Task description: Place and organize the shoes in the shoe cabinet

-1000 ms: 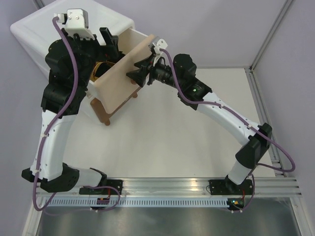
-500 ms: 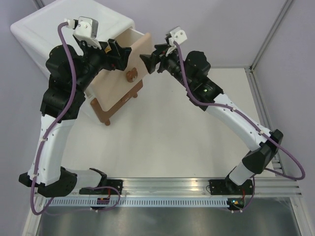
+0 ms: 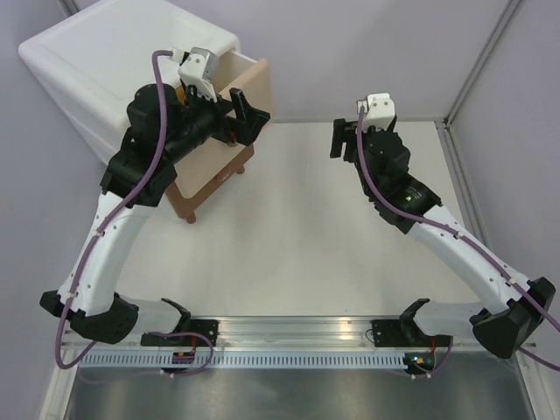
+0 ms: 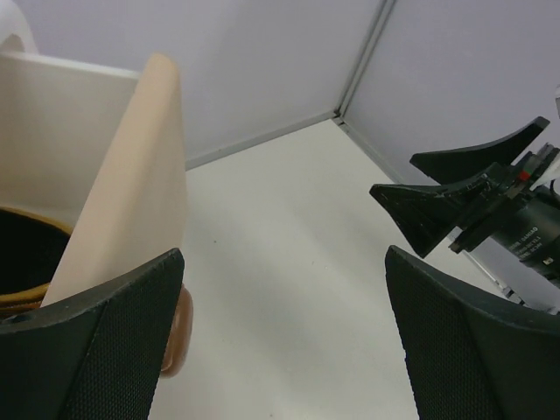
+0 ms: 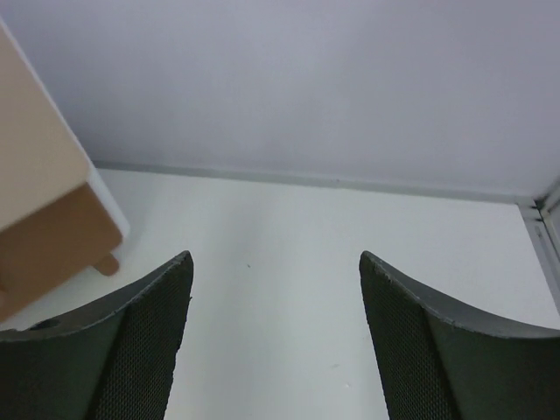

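Note:
The white shoe cabinet point(image 3: 96, 52) stands at the back left. Its beige upper drawer point(image 3: 255, 80) is slightly open; the brown lower drawer point(image 3: 187, 198) also stands out a little. The left wrist view shows the beige drawer front point(image 4: 131, 192), a brown knob point(image 4: 177, 332) and the gold rim of a shoe point(image 4: 24, 297) inside the drawer. The purple shoes are hidden. My left gripper point(image 3: 248, 117) is open and empty just in front of the drawer front point(image 4: 284, 350). My right gripper point(image 3: 346, 140) is open and empty, right of the cabinet point(image 5: 276, 341).
Grey walls close the back and right sides, with a metal frame post point(image 3: 477, 66) at the back right corner. The right gripper's fingers point(image 4: 455, 206) show in the left wrist view. An aluminium rail point(image 3: 289, 337) runs along the near edge.
My left gripper has come out of the upper drawer and moved right, in front of it. My right gripper has drawn back to the right. The upper drawer stands less far out.

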You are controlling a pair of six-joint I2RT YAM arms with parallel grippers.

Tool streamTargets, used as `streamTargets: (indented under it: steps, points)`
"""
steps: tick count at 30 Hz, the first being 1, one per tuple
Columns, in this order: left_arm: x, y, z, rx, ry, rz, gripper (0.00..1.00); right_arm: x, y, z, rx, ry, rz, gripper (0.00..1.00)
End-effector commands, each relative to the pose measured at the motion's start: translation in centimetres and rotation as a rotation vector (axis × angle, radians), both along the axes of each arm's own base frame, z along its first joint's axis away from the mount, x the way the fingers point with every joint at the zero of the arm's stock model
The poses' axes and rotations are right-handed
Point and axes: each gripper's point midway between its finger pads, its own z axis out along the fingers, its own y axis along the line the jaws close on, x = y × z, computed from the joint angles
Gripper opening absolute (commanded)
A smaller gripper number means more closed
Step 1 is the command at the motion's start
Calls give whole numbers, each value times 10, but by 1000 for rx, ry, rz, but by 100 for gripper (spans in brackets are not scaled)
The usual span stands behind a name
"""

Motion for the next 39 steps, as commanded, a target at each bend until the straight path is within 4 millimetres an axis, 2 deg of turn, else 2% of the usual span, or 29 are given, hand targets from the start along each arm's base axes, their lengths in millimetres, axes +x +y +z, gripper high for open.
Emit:
streamTargets:
  steps: [1,6,9,17,20,26,30,35,37,38,39]
  points:
    - [18,10,-23,21,53,109,98,-7,-32,-22,7,58,-115,81]
    - [49,54,-34,141,16,380,100,-5,-39,-31,13,80,-135,84]
    - [63,71,-38,178,10,478,100,-3,-37,-30,16,80,-123,85]
    - [89,92,-44,188,1,602,100,5,-33,-30,26,80,-111,86]
    - [101,93,-43,178,-12,624,100,6,-34,-30,31,81,-110,86]
    - [120,113,-39,159,-20,733,100,7,-35,-32,39,87,-112,90]
    - [121,124,-39,152,-12,801,100,3,-39,-35,35,96,-121,98]
    - [111,118,-36,126,-15,746,100,-1,-45,-41,33,107,-140,98]
    - [98,119,-30,96,-24,727,100,-4,-50,-45,41,112,-159,98]
    - [94,117,-37,98,-10,707,100,-5,-53,-47,44,113,-180,98]
    - [82,121,-30,79,-23,700,100,-7,-56,-49,49,115,-189,98]
